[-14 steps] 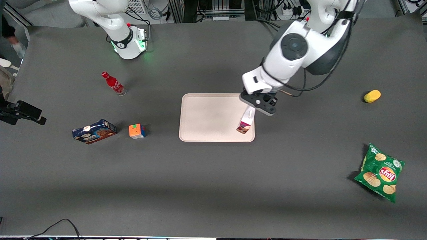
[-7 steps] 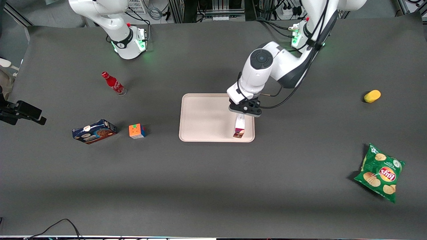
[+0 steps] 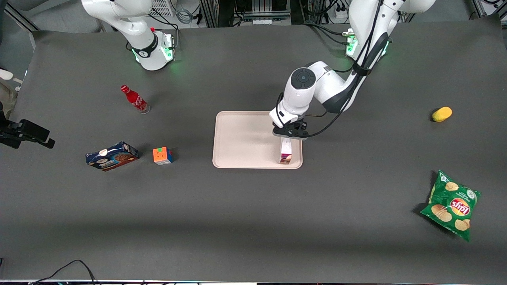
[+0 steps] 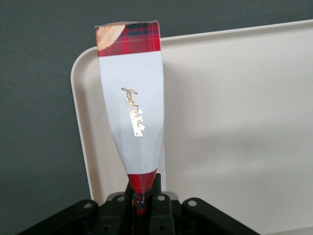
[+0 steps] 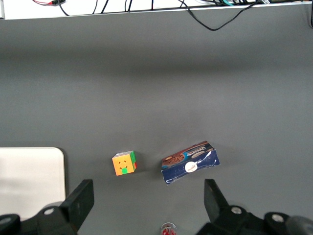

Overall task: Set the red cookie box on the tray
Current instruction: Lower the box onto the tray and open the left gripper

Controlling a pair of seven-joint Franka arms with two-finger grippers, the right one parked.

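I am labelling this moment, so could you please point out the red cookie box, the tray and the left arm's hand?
red cookie box (image 4: 134, 107), left wrist view, white label patch.
tray (image 3: 245, 138), front view, bare floor.
hand (image 3: 288, 133), front view, over the tray, shut on the box's upper end.

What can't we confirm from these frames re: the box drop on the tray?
- Contact: whether the red cookie box rests on the tray or hangs just above it. Front view: too small; left wrist view: the box hides its own lower end.
- Hand fingertips: front view, covered by the hand's own body.
- Box's top end: left wrist view, buried between the fingers.
- Tray: cut off by the frame edge in both wrist views.
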